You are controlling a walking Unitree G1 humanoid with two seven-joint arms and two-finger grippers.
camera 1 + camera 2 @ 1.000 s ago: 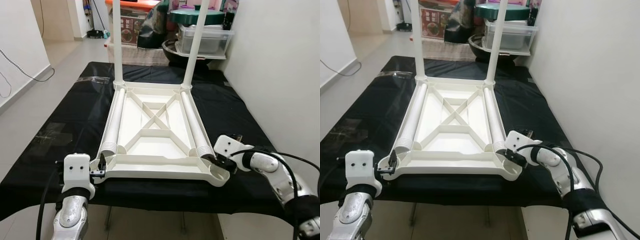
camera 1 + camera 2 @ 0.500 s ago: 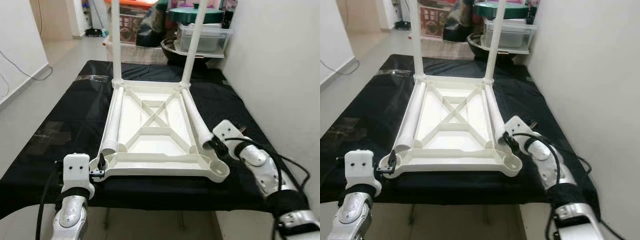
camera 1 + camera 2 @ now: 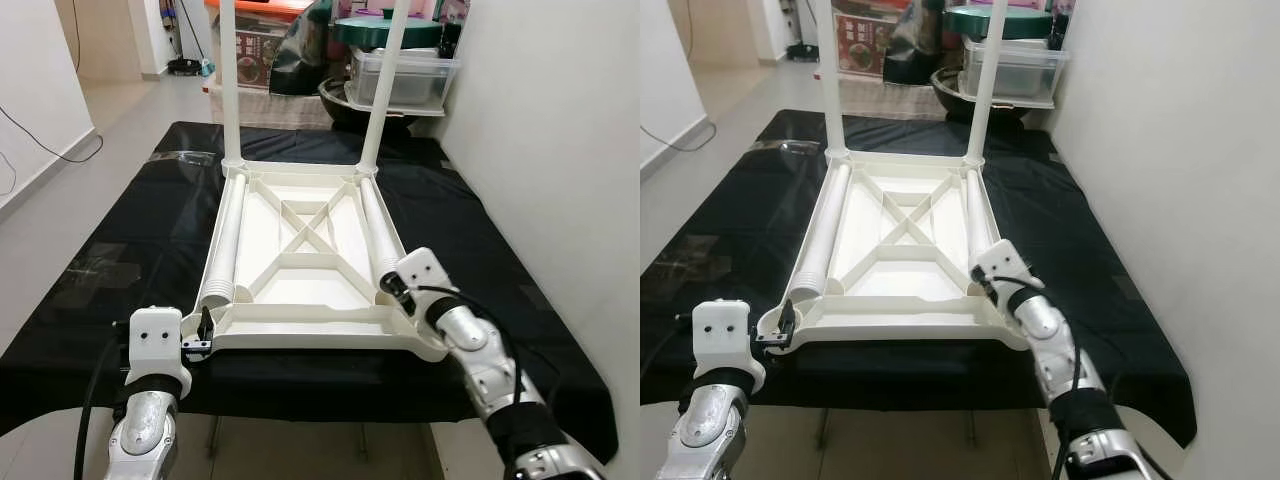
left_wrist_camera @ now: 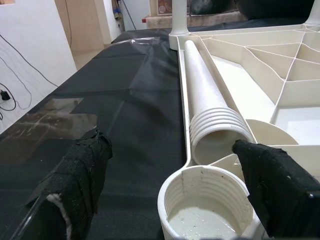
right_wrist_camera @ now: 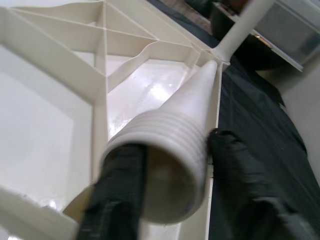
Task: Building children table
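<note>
A white plastic children's tabletop (image 3: pixel 305 262) lies upside down on a black cloth-covered table (image 3: pixel 120 250), its ribbed underside with a cross brace facing up. Two white plastic legs (image 3: pixel 231 80) stand upright in the far corner sockets, at 11 and 1 o'clock. Two more white threaded legs lie flat along the tabletop's long edges: the left loose leg (image 3: pixel 225 240) at 9 o'clock and the right loose leg (image 3: pixel 379 235) at 3 o'clock.

The left gripper (image 4: pixel 180 190) sits at 7 o'clock by the tabletop's near left corner, its two black fingers (image 4: pixel 82 172) spread wide on either side of the empty round corner socket (image 4: pixel 202 207), touching nothing.

The right gripper (image 5: pixel 170 192) is at 5 o'clock, at the threaded near end of the right loose leg, one finger (image 5: pixel 117 195) inside the hollow end and the other outside, spread apart around the leg's wall.

Beyond the table, at 12 o'clock, stand a clear plastic storage box (image 3: pixel 405 78) and a dark round basin (image 3: pixel 350 100).
</note>
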